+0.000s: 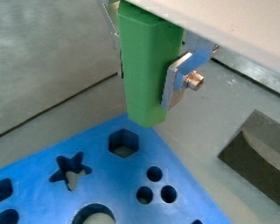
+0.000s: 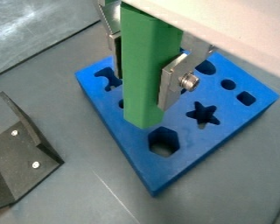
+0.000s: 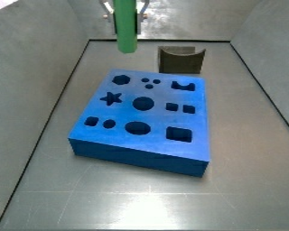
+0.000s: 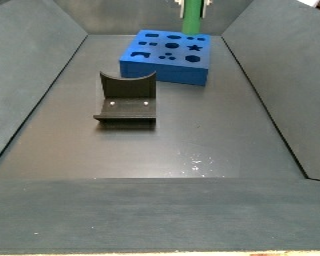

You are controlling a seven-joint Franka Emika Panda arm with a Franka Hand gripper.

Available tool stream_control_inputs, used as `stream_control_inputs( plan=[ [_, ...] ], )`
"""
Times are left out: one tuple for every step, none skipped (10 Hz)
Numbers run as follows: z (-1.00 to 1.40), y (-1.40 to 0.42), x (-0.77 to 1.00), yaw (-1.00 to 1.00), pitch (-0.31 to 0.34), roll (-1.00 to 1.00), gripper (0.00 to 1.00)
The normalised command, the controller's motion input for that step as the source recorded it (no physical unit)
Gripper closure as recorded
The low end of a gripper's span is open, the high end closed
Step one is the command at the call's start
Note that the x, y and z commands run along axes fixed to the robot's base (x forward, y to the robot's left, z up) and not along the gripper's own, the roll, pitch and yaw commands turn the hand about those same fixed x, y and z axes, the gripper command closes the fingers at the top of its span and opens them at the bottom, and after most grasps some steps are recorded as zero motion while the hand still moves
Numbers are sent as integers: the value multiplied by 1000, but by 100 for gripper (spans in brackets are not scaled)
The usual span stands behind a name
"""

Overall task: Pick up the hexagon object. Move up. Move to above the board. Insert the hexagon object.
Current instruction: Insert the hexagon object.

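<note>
The hexagon object [image 1: 145, 66] is a tall bright green peg, and my gripper [image 1: 146, 86] is shut on it. Silver fingers [image 2: 174, 77] press on two opposite sides of it in both wrist views. The peg [image 2: 143, 70] hangs upright in the air, with its lower end free above the board [image 2: 241, 105]. The board [image 1: 184, 206] is a blue foam square with dark cut-outs. Its hexagon hole [image 1: 125, 144] lies just past the peg's lower end, beside the star hole [image 1: 69, 168]. In a side view the peg [image 3: 126, 27] is high over the board's far edge [image 3: 147, 74].
The fixture [image 4: 125, 100], a dark bracket on a base plate, stands on the grey tray floor beside the board [image 4: 170, 52]. It also shows in the other views [image 3: 181, 60] [image 2: 20, 157]. Sloping grey tray walls [image 3: 44, 117] enclose the floor on all sides.
</note>
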Motion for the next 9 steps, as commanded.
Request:
stream_control_inputs(
  plan=[
    [-869, 334, 520, 337, 23, -311, 100],
    [-957, 74, 257, 691, 31, -49, 100],
    [-969, 0, 111, 886, 89, 0, 100],
    [-1000, -409, -137, 243, 149, 20, 100],
    [-1000, -406, -251, -643, -71, 0, 100],
    [-1000, -434, -151, -689, 0, 0, 100],
    [-300, -123, 0, -129, -69, 0, 100],
    [-131, 0, 0, 0, 0, 0, 100],
    [-1000, 329, -3, 654, -14, 0, 100]
  ],
)
